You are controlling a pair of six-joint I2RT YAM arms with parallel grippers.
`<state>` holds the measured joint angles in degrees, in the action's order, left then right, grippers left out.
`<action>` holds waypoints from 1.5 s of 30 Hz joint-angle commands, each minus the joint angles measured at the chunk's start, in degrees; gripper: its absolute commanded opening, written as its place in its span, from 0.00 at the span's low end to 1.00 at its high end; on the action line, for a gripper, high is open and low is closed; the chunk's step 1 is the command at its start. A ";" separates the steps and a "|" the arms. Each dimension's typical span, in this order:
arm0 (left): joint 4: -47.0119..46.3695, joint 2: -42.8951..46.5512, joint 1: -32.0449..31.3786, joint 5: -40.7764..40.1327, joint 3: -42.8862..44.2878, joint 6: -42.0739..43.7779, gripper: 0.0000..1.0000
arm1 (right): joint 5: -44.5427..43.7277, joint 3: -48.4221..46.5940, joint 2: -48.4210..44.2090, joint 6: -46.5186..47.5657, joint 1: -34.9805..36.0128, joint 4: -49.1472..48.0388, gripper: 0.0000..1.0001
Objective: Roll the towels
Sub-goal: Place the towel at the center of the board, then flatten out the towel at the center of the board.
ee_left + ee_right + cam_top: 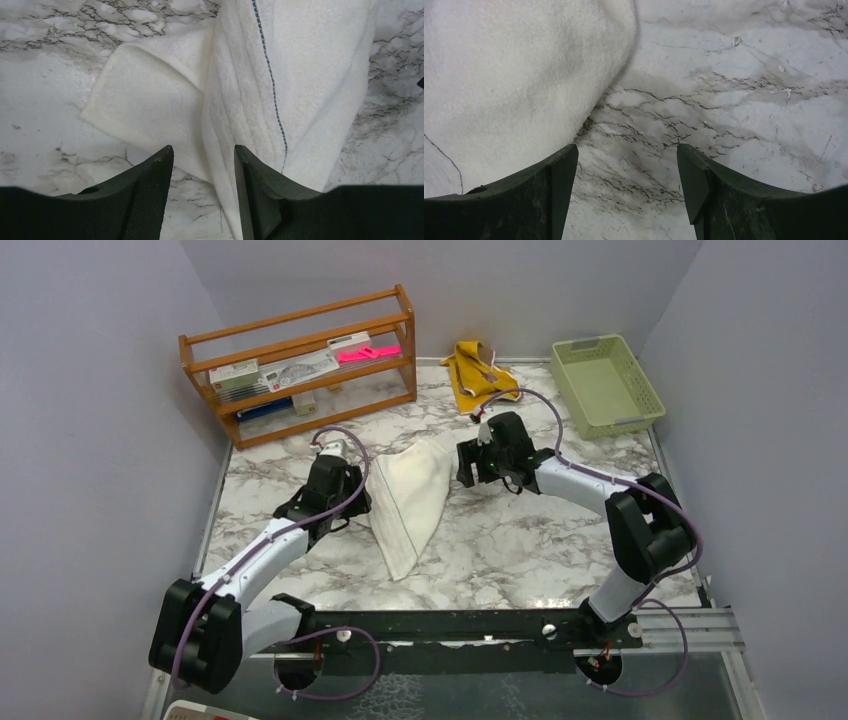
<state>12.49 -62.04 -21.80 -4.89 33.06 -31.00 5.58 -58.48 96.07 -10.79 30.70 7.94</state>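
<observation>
A cream-white towel (410, 502) lies folded in a long wedge on the marble table, its narrow end toward the arms. In the left wrist view this towel (300, 75) has a blue stitched line and a folded flap at its left. My left gripper (203, 152) is open, and the towel's edge runs between its jaws close to the right finger (260, 195). From above, the left gripper (357, 502) sits at the towel's left edge. My right gripper (626, 150) is open over bare marble, with the towel (514, 85) beside its left finger. A mustard-yellow towel (478, 375) lies crumpled at the back.
A wooden rack (300, 365) with papers and a pink item stands at the back left. A pale green basket (605, 385) sits at the back right. Grey walls close in the table on three sides.
</observation>
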 commanded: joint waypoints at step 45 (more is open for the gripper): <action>0.48 -31.73 -36.14 -11.80 65.25 19.68 0.00 | -25.54 14.22 -47.22 -12.97 -12.65 0.80 0.78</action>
<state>6.35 -93.17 -53.08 -12.47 87.50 -17.37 -11.20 -44.91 54.13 -22.33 18.02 4.97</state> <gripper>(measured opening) 0.013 0.781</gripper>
